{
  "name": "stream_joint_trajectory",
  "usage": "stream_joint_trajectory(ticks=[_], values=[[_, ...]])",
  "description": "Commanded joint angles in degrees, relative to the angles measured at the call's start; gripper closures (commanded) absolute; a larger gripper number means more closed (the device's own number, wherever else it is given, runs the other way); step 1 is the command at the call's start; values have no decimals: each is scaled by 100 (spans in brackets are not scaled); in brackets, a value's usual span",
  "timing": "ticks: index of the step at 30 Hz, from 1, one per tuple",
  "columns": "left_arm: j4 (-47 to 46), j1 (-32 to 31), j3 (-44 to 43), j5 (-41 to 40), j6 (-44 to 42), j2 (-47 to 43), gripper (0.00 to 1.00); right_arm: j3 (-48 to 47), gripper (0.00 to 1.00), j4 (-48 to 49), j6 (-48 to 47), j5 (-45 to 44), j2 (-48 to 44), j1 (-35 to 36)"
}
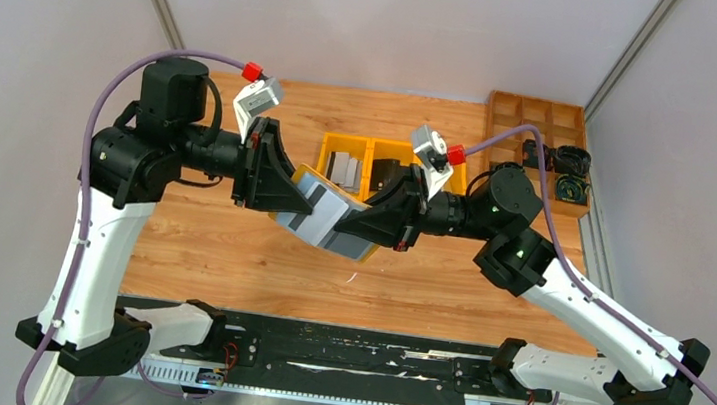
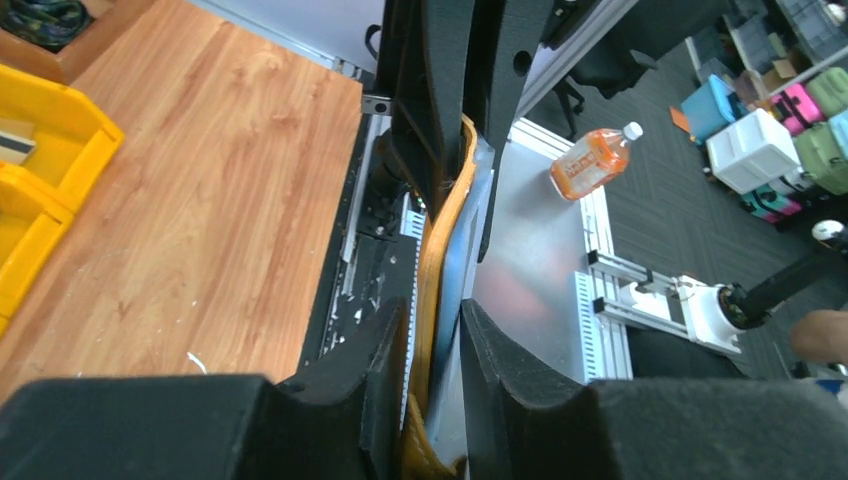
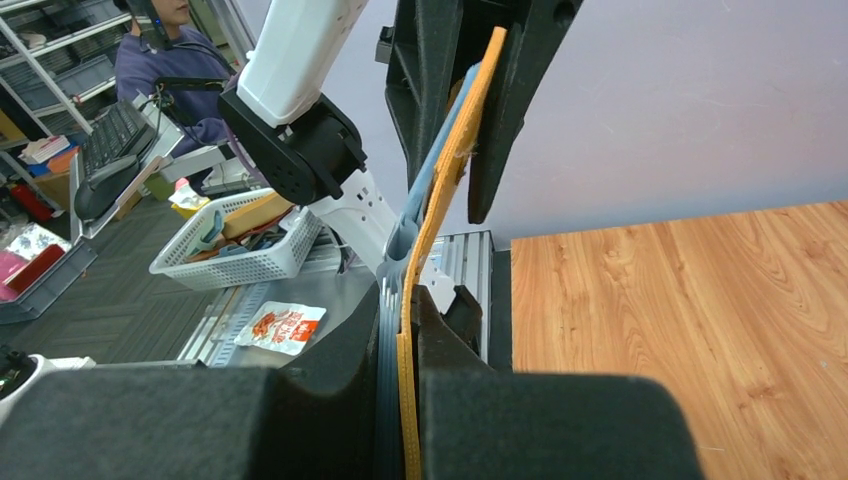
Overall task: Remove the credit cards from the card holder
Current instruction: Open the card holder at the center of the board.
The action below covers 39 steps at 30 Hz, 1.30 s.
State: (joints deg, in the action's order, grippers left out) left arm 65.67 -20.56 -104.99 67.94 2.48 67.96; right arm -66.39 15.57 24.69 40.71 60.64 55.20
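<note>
card holder [image 1: 325,215] is mid-air over the table [image 1: 200,236], with right gripper [image 3: 405,335] clamped on one end and left gripper part open around the other. The cover looks light and floppy and bows under grip. credit cards [image 1: 319,199] are probably stiff and slick, so pinch an exposed card edge, not the cover.

The card holder [image 1: 328,214] is coloured mustard yellow outside and silvery grey inside. The tabletop [image 1: 229,249] is grained orange-brown wood. Bright yellow bins [image 1: 346,142] and a brown tray [image 1: 492,116] are seen toward the far right corner.
</note>
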Motion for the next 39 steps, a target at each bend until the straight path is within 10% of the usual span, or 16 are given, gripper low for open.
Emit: stream_joint_trajectory(ticks=[1, 9, 20, 27, 39], values=[[-61, 70, 178, 480, 238, 11, 66, -58, 100, 322, 140, 269, 40, -49], [-57, 74, 318, 621, 234, 15, 57, -282, 100, -90, 53, 140, 208, -62], [-79, 76, 575, 574, 96, -78, 97, -441, 100, -281, 55, 142, 340, -139], [-60, 288, 523, -398, -133, -28, 100, -325, 49, -301, 681, 252, 259, -1198], [-759, 552, 796, -1861, 20, 16, 100, 222, 44, 409, 1532, -43, -94, -1714]])
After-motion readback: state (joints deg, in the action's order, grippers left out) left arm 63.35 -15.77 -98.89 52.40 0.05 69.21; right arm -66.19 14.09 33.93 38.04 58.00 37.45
